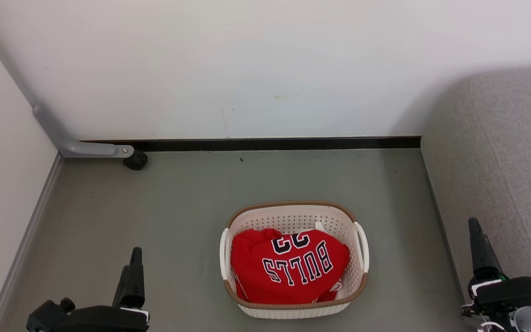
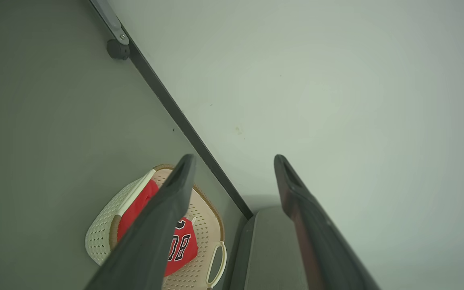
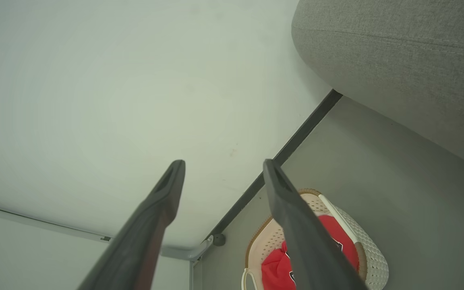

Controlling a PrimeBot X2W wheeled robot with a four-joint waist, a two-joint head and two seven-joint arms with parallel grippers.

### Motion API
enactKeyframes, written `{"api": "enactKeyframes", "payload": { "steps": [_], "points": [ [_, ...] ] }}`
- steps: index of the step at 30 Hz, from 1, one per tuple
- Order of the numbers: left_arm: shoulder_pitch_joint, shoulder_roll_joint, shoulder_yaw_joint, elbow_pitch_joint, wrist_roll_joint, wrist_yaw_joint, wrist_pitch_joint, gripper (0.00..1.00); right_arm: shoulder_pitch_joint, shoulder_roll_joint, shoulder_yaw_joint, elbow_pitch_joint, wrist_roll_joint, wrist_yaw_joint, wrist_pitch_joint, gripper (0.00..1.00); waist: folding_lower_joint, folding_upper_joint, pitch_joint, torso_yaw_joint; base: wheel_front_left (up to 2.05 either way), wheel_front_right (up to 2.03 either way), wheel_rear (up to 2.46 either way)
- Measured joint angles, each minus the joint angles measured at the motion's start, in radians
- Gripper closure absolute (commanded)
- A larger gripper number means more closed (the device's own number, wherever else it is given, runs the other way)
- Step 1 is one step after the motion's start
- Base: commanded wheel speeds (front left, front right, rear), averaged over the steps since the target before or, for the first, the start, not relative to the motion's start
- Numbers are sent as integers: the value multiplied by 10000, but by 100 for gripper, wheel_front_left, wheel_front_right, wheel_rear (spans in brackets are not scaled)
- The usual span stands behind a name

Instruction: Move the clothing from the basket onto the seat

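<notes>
seat (image 1: 500,161): seen at the right, against the wall (image 1: 247,69) | basket (image 1: 293,216): set on the grey floor (image 1: 155,221) left of the seat, apart from it | clothing (image 1: 288,267): heaped inside the basket (red jersey, lettering upside down) | left gripper (image 2: 234,161): jaws spread, clear of the basket | right gripper (image 3: 222,163): jaws spread, clear of the basket

The right gripper (image 3: 222,167) rose from six o'clock, its two dark fingers spread wide apart. At five o'clock, partly behind one finger, the cream perforated basket (image 3: 375,264) sat on the grey floor (image 3: 417,193) with the red clothing (image 3: 272,270) inside. The grey seat (image 3: 397,52) lay from one to three o'clock. A white wall (image 3: 115,100) spanned nine to twelve, edged by a black baseboard (image 3: 296,140).
</notes>
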Motion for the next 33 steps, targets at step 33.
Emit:
{"api": "enactKeyframes", "payload": {
  "steps": [33],
  "points": [
    [-456,633,-784,589,5804,263,-1183,0,-577,-1095,2148,407,-6403,-270,-1145,0,0,0,105,98,0,0,0]
  ]
}}
